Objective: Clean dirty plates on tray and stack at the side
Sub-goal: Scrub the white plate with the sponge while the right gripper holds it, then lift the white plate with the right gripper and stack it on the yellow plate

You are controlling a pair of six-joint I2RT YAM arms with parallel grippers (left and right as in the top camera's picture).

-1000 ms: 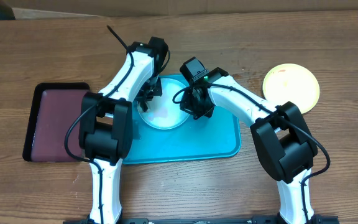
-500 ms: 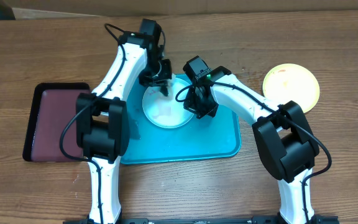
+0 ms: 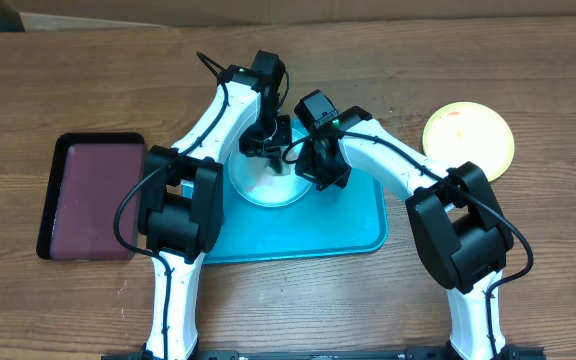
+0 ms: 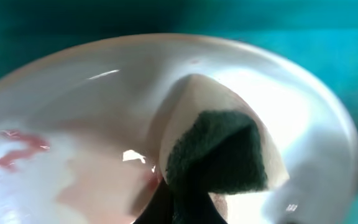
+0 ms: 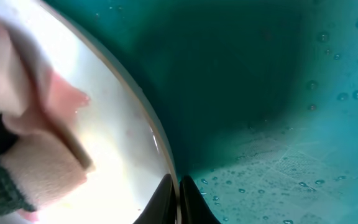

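The left arm is sweeping across the white plate (image 3: pixel 266 188), from the side nearer the maroon tray (image 3: pixel 93 195) a second ago toward the right arm now, while the right arm is staying put. The left gripper (image 3: pixel 271 140) is clamping narrowly on a sponge (image 4: pixel 219 152), pale with a dark green scouring face. It is pressing the sponge against the plate's inner wall, probably to scrub away the reddish smear (image 4: pixel 17 149) lingering just beside it. The right gripper (image 5: pixel 176 202) is pinching the plate's rim with its jaws nearly together, seemingly to keep the plate from sliding under the wiping. The plate is sitting on the wet turquoise tray (image 3: pixel 353 225), directly under the left gripper and touching the right one at its edge. A yellow-green plate (image 3: pixel 468 140) is lying on the wooden table (image 3: pixel 528 60), well apart from the tray.
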